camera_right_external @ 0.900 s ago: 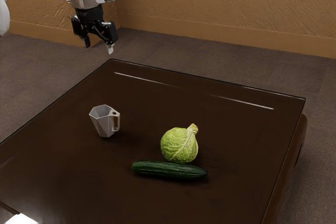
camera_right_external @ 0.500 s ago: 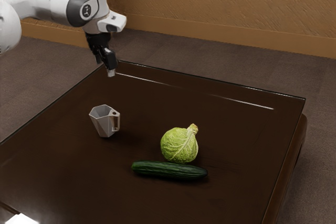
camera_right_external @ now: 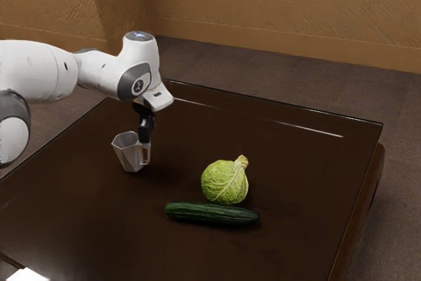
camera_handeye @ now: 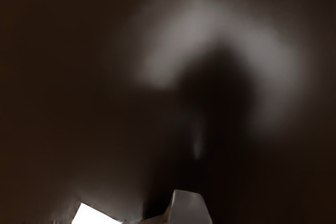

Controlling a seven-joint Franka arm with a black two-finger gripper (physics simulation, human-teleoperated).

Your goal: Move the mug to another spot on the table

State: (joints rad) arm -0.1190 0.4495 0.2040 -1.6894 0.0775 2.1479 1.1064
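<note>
The mug [camera_right_external: 128, 151] stands upright on the table [camera_right_external: 296, 162], toward the exterior view's left, apart from the cabbage [camera_right_external: 225, 181]; the gripper [camera_right_external: 145, 144] points straight down at its handle side, level with the rim; whether the gripper is wide or narrow I cannot tell.

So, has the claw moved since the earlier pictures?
Yes. The claw has come down from beyond the far corner of the table to the handle side of the mug, which stands where it was.
</note>
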